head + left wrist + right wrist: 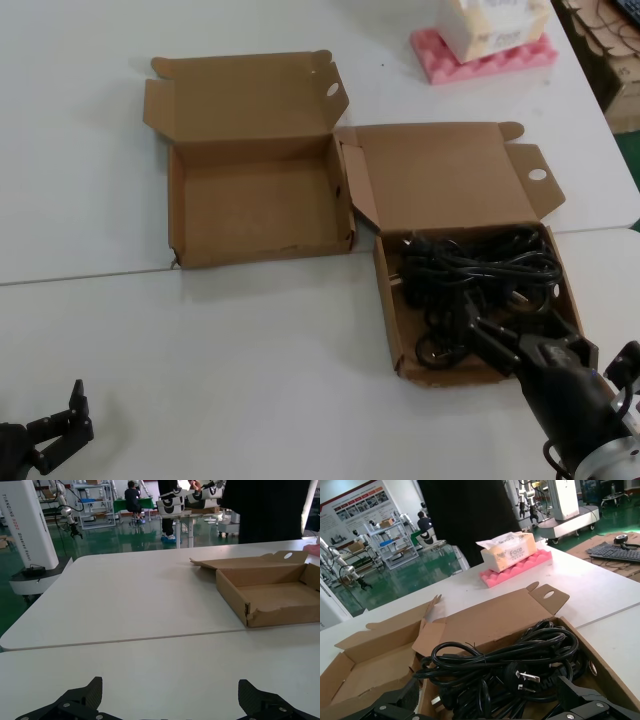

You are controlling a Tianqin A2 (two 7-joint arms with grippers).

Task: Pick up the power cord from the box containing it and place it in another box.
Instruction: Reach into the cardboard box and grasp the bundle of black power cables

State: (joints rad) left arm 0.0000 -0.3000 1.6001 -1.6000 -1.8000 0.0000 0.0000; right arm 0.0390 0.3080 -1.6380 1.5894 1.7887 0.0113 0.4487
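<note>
The power cord (pixel 475 275) is a black looped bundle filling the larger near-square cardboard box (pixel 388 330) on the right, whose lid is open. In the right wrist view the cord (pixel 490 665) shows a chunky plug with silvery prongs (pixel 526 676). My right gripper (pixel 520 342) is open just above the near end of the bundle, its jaws to either side of the cords (pixel 490 706), holding nothing. The smaller, wider box (pixel 260 205) stands open and empty to the left, touching the first box; it also shows in the left wrist view (pixel 272 595). My left gripper (pixel 55 430) is open and parked near the table's front left (pixel 170 705).
A tissue box on pink foam (pixel 485 45) stands at the back right, also in the right wrist view (pixel 515 560). Stacked cardboard (pixel 605 45) lies past the table's right edge. A seam between two tabletops (pixel 90 275) runs across the middle.
</note>
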